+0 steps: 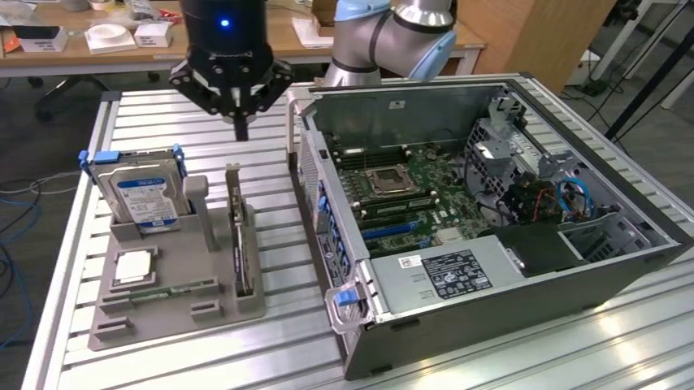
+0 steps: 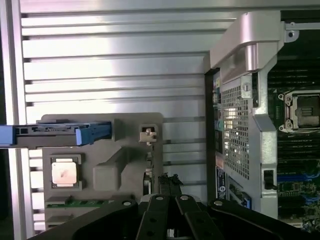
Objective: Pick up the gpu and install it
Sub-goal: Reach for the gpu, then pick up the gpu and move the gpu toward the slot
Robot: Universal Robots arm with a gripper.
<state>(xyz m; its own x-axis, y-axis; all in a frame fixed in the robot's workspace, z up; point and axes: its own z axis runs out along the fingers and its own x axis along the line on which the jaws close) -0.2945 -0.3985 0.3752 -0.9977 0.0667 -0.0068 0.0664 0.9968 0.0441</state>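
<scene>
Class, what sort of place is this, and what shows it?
Probably a robotics lab or workshop: a grey-blue robot arm, a slatted aluminium table holding an open grey computer case, and a cluttered wooden desk behind.

No legible text anywhere

Robotics lab, seen from above: a grey-and-blue robot arm (image 1: pixel 391 32) and its black gripper (image 1: pixel 240 130) hang over a slatted aluminium bench (image 1: pixel 162 366). On the bench an open computer case (image 1: pixel 607 260) lies on its side with the motherboard (image 1: pixel 401 191) bared. Beside it, a grey moulded fixture (image 1: pixel 162 313) holds loose computer parts in cut-out slots. Behind, a wooden desk (image 1: pixel 141 53) carries small white boxes (image 1: pixel 109 36). Cables (image 1: pixel 13 213) trail on the floor at the exterior view's left, and black stand legs (image 1: pixel 651 75) rise at its right.
</scene>
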